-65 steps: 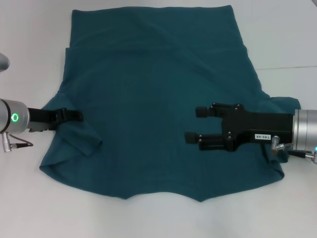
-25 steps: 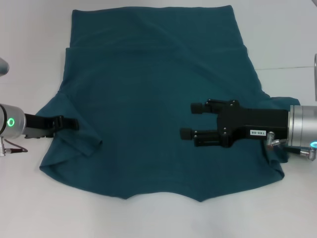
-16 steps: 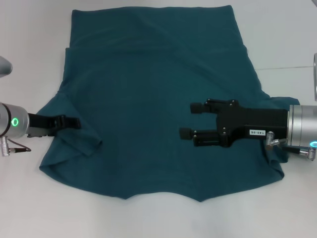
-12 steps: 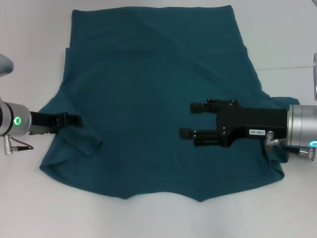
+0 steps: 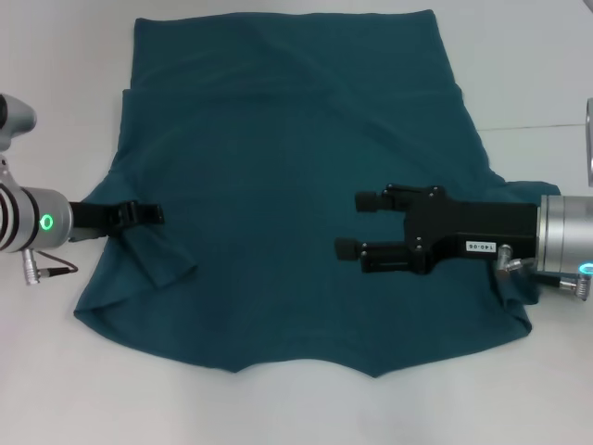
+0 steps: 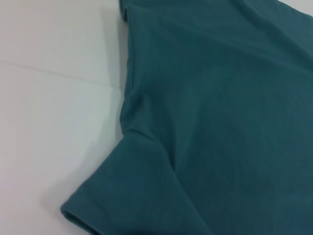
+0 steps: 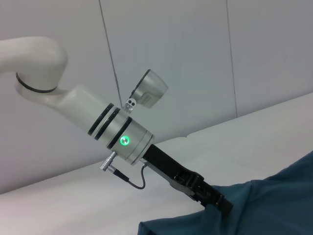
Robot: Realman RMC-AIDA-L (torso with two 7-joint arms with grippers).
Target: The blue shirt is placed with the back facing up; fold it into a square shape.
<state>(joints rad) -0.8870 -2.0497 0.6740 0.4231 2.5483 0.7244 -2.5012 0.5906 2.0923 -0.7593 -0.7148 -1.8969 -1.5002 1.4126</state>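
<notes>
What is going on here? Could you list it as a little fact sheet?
item: blue shirt, spread on a white table
fold state: far end turned over, left sleeve tucked inward
left end effector: at the left sleeve, looks shut on the fabric
right end effector: open, over the shirt's right half, holding nothing

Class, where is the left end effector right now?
In the head view, the left end effector sits at the blue shirt's left sleeve, opposite the right end effector.
</notes>
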